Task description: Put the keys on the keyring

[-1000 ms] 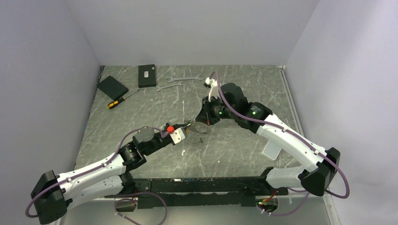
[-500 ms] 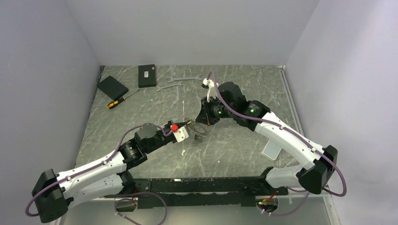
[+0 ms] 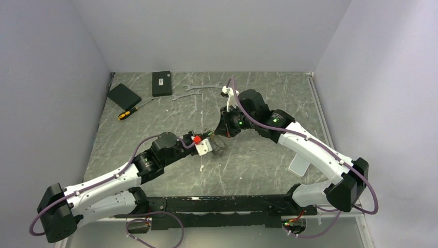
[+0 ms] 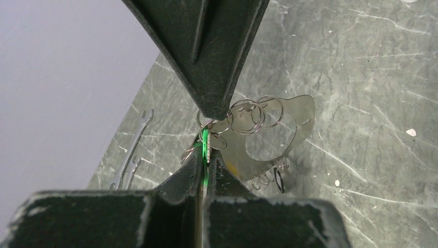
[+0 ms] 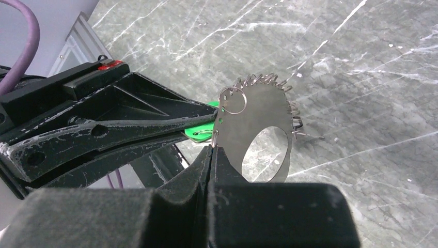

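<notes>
The keyring (image 5: 263, 108) is a flat silvery plate with a large hole and several small wire rings along its edge. My right gripper (image 5: 212, 148) is shut on the plate's edge and holds it above the table. My left gripper (image 4: 207, 157) is shut on the keys (image 4: 205, 140); their bright green tag (image 5: 199, 130) sticks out between the fingers. The tag's end touches the wire rings at the plate's (image 4: 299, 116) corner, just under my right gripper's fingers (image 4: 206, 51). In the top view both grippers meet mid-table, left (image 3: 209, 144) and right (image 3: 220, 133).
Two black boxes (image 3: 161, 83) (image 3: 123, 95) and a yellow-handled screwdriver (image 3: 131, 110) lie at the back left. Two silver wrenches (image 3: 204, 86) (image 3: 182, 96) rest near the back wall. A pale translucent piece (image 3: 298, 166) lies under the right forearm.
My left gripper has turned slightly, holding the keys at the keyring. My right gripper has stayed almost in place with the ring. Both stay shut.
</notes>
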